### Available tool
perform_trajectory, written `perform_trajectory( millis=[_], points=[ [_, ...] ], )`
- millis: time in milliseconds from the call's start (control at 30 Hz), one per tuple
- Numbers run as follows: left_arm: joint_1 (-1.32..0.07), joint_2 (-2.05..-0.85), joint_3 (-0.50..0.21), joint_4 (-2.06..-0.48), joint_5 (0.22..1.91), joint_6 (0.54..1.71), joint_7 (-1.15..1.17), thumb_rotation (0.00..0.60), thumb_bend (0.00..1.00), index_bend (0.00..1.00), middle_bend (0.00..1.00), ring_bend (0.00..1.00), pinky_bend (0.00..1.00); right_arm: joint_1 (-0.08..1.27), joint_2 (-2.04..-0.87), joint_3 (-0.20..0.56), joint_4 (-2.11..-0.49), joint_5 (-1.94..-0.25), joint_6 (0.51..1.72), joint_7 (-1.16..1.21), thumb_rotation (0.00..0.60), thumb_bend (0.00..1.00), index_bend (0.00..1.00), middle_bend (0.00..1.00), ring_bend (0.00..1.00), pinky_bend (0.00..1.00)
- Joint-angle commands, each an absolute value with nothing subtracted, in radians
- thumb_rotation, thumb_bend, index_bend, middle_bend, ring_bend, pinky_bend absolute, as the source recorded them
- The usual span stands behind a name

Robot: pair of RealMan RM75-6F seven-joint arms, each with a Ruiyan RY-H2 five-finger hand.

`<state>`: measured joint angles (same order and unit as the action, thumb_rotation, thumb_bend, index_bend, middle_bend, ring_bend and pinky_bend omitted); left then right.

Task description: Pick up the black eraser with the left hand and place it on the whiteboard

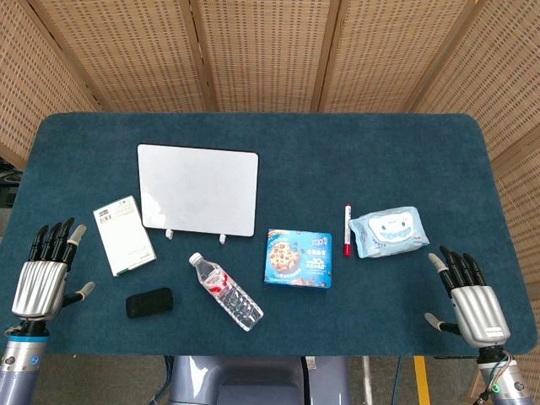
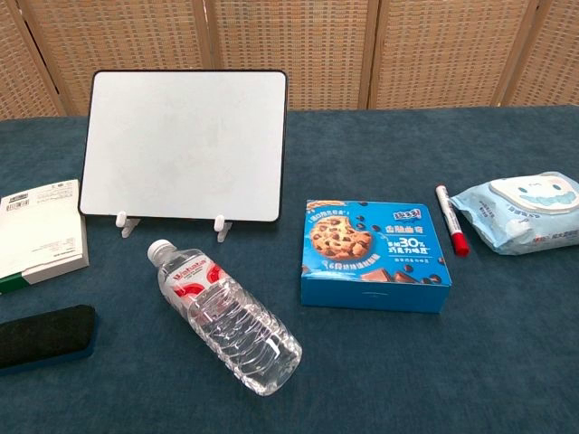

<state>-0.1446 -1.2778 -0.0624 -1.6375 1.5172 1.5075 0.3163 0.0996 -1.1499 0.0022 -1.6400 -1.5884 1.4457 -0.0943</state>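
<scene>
from the head view, the whiteboard [image 1: 198, 189] stands propped on two small white feet on the blue table [image 1: 270, 143], and serves as the landmark here. the black eraser [image 1: 149, 302] lies flat on the cloth, in front of the whiteboard and toward its left corner, well apart from it. the left hand [image 1: 40, 283] hovers at the table's near edge, left of the eraser and farther from the whiteboard than the eraser is; its fingers are straight and spread, thumb out to the side, and it has hold of nothing. a white and green box [image 1: 124, 234] lies just beside the whiteboard's lower left corner. a water bottle [image 1: 225, 291] lies on its side in front of the whiteboard, its cap pointing back toward the board. a blue cookie box [image 1: 299, 258] sits off the whiteboard's lower right corner. farther right of the whiteboard lie a red marker [image 1: 347, 229] and a pack of wipes [image 1: 389, 231]. the right hand [image 1: 472, 302] hangs at the near right edge, far from the whiteboard, fingers extended and apart, empty.

from the chest view, neither hand shows. the whiteboard [image 2: 185, 145] leans back on its feet. the black eraser [image 2: 45, 336] lies at the left edge, in front of the board and untouched, with the white and green box [image 2: 38, 235] between it and the board's left side. the water bottle [image 2: 228, 317] lies in front of the board, the cookie box [image 2: 375, 254] to its right, then the red marker [image 2: 451, 231] and the wipes [image 2: 525, 211].
</scene>
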Motion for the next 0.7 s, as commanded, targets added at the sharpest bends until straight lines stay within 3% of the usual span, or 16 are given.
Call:
perform_trajectory(
  millis=[33, 300, 700],
  points=[
    [-0.146, -1.273, -0.058, -1.646, 1.527, 1.507, 0.308, 0.600, 0.00, 0.00, 0.00, 0.00, 0.00, 0.099, -1.150, 0.002, -1.639, -1.589, 1.448, -0.091, 0.600, 0.05, 0.00, 0.00, 0.00, 0.00],
    [-0.167, -1.258, -0.048, -1.697, 1.525, 1.452, 0.264, 0.600, 0.00, 0.00, 0.00, 0.00, 0.00, 0.099, -1.146, 0.010, -1.639, -1.580, 1.451, -0.075, 0.600, 0.05, 0.00, 0.00, 0.00, 0.00],
    [-0.197, -1.199, -0.001, -1.845, 1.452, 1.309, 0.317, 0.600, 0.00, 0.09, 0.00, 0.00, 0.00, 0.097, -1.138, 0.009, -1.637, -1.584, 1.456, -0.048, 0.600, 0.05, 0.00, 0.00, 0.00, 0.00]
  ],
)
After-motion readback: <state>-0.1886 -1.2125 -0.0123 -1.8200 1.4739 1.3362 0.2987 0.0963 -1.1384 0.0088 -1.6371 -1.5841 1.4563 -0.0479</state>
